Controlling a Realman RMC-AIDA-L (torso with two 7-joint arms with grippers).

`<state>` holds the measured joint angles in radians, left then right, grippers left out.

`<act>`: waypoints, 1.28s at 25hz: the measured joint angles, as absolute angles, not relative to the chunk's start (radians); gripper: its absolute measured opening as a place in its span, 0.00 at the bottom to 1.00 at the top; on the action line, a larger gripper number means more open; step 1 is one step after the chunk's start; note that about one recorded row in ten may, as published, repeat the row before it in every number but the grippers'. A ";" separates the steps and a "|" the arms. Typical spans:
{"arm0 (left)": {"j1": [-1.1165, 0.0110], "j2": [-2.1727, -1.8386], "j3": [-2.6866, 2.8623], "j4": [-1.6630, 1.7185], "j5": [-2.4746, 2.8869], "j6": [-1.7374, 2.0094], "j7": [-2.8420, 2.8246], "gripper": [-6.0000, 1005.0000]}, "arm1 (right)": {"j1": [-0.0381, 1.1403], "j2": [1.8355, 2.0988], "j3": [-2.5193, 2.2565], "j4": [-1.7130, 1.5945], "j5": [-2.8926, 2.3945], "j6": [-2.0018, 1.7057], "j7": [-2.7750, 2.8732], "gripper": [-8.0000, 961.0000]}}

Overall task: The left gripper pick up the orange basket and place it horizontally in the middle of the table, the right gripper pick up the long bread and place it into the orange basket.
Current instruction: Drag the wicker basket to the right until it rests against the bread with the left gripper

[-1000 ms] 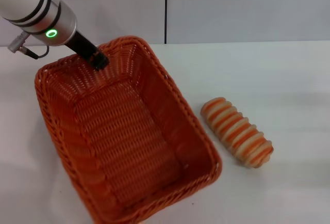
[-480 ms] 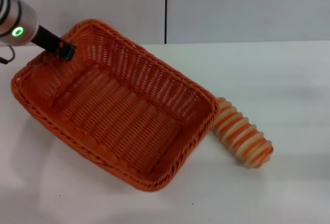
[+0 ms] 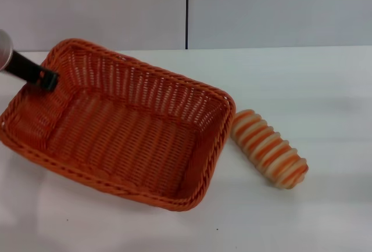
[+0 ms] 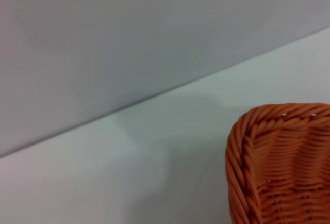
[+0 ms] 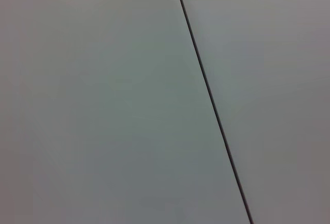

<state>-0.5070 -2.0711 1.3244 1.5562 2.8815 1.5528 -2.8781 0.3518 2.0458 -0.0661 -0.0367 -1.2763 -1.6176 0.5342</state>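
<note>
No readable writing or brand anywhere; only mark visible is a small red spot near the tip of the left gripper [image 3: 45, 79]. That gripper comes in from the head view's left edge and sits at the far-left end of the orange basket [image 3: 125, 124], tip against the braided rim/inner wall there; looks closed on the rim, but the fingers overlap the weave, so can't tell for sure how far open they are. Basket rests on the table [image 3: 302, 83], lying roughly crosswise w/ a slight skew, left-centre, open side up, nothing inside. Long bread [image 3: 268, 148] lies on the table just beside the basket's right end, near the right corner of the rim, angled toward the near right; a thin gap seems to separate them, not certain. Nothing sits over the bread. Grey wall [image 3: 279, 8] w/ black vertical seam [image 3: 186, 11] behind the table. Left wrist view adds only one corner of the basket rim [image 4: 242, 152] over white tabletop, wall beyond; no fingers in it. Right wrist view shows just the wall and seam [image 5: 211, 100]. Right gripper isn't seen in any view, so its fingers can't be described.
</note>
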 joint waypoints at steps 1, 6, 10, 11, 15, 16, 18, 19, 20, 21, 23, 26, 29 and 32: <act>-0.493 -2.072 1.324 1.574 2.881 1.565 -2.878 0.19 | 0.353 2.046 -0.067 -0.037 -1.276 -1.617 0.538 0.71; -0.442 -2.078 1.326 1.623 2.866 1.610 -2.881 0.18 | 0.365 2.048 -0.077 -0.037 -1.276 -1.614 0.546 0.71; -0.421 -2.078 1.333 1.626 2.839 1.623 -2.882 0.18 | 0.375 2.049 -0.088 -0.037 -1.276 -1.613 0.549 0.71; -0.421 -2.078 1.333 1.626 2.839 1.623 -2.882 0.18 | 0.377 2.049 -0.092 -0.037 -1.276 -1.612 0.549 0.71; -0.377 -2.079 1.341 1.666 2.775 1.632 -2.882 0.18 | 0.383 2.049 -0.103 -0.037 -1.276 -1.610 0.549 0.71; -0.377 -2.079 1.341 1.666 2.775 1.632 -2.882 0.18 | 0.384 2.049 -0.103 -0.037 -1.276 -1.610 0.549 0.71; -0.344 -2.078 1.355 1.714 2.764 1.639 -2.882 0.18 | 0.385 2.049 -0.104 -0.037 -1.276 -1.610 0.550 0.71; -0.337 -2.078 1.363 1.720 2.750 1.642 -2.882 0.18 | 0.385 2.049 -0.105 -0.037 -1.276 -1.610 0.550 0.71; -0.336 -2.078 1.365 1.721 2.744 1.644 -2.882 0.18 | 0.385 2.049 -0.105 -0.037 -1.276 -1.610 0.550 0.71; -0.336 -2.078 1.365 1.719 2.738 1.648 -2.882 0.18 | 0.385 2.049 -0.105 -0.037 -1.276 -1.611 0.551 0.71; -0.339 -2.078 1.366 1.713 2.726 1.659 -2.883 0.18 | 0.383 2.049 -0.106 -0.037 -1.276 -1.611 0.551 0.71; -0.334 -2.078 1.369 1.711 2.712 1.660 -2.884 0.18 | 0.379 2.051 -0.113 -0.037 -1.276 -1.612 0.551 0.71; -0.329 -2.078 1.373 1.708 2.699 1.656 -2.883 0.18 | 0.376 2.051 -0.117 -0.037 -1.276 -1.611 0.551 0.71; -0.327 -2.075 1.377 1.693 2.692 1.643 -2.882 0.18 | 0.375 2.051 -0.117 -0.038 -1.276 -1.613 0.551 0.71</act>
